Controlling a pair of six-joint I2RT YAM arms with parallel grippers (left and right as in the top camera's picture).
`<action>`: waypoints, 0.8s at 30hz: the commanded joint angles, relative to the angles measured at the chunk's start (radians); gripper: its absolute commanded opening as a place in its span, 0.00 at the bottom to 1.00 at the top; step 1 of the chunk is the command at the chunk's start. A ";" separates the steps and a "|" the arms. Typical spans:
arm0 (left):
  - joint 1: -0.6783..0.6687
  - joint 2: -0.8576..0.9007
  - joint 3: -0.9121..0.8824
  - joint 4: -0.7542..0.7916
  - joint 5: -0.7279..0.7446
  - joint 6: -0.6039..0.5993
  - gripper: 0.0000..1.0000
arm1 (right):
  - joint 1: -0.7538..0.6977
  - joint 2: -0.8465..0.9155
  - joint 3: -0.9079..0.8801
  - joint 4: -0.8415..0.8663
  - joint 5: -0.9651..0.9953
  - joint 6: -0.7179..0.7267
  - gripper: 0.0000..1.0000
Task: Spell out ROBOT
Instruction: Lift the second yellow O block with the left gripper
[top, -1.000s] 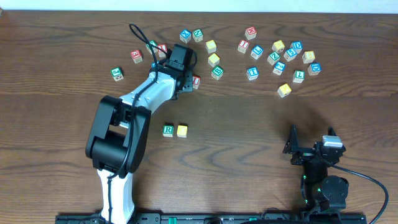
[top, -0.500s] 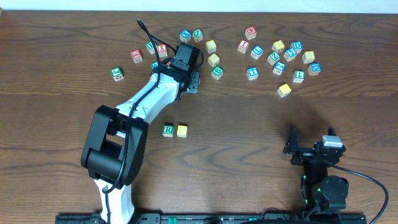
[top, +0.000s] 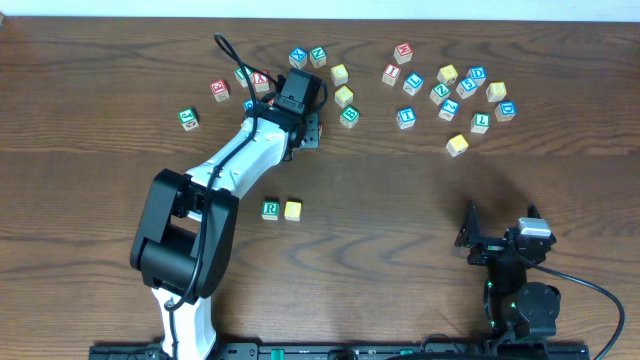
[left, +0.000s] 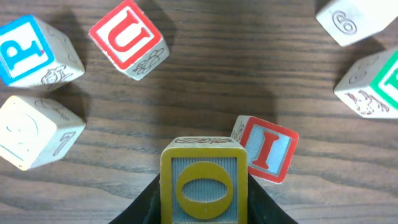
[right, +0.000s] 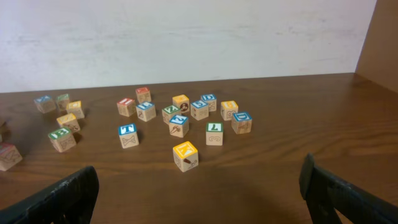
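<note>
The yellow O cube sits at the bottom centre of the left wrist view, with the left claw clamped on its 2 sides. In the overhead view this claw is in the upper middle of the frame, at the edge of the left group of cubes. A red I cube stands tilted just beside the O cube's upper right corner. Farther up and left are a red U cube and a blue P cube.

Lower in the overhead frame, well apart from the groups, the green R cube and a yellow cube lie side by side on the worktop, R on the left. The blue T cube stays in the right group. I cannot pick out the B.

The right claw rests at lower right with its fingers wide apart, holding nothing.
</note>
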 joint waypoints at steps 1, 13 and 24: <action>0.002 -0.018 0.012 -0.007 -0.019 -0.077 0.19 | -0.010 -0.008 -0.002 -0.003 -0.003 -0.011 0.99; 0.001 -0.095 0.012 -0.176 -0.121 -0.325 0.08 | -0.010 -0.008 -0.002 -0.003 -0.003 -0.011 0.99; -0.022 -0.103 0.012 -0.223 -0.141 -0.546 0.07 | -0.010 -0.008 -0.002 -0.003 -0.003 -0.011 0.99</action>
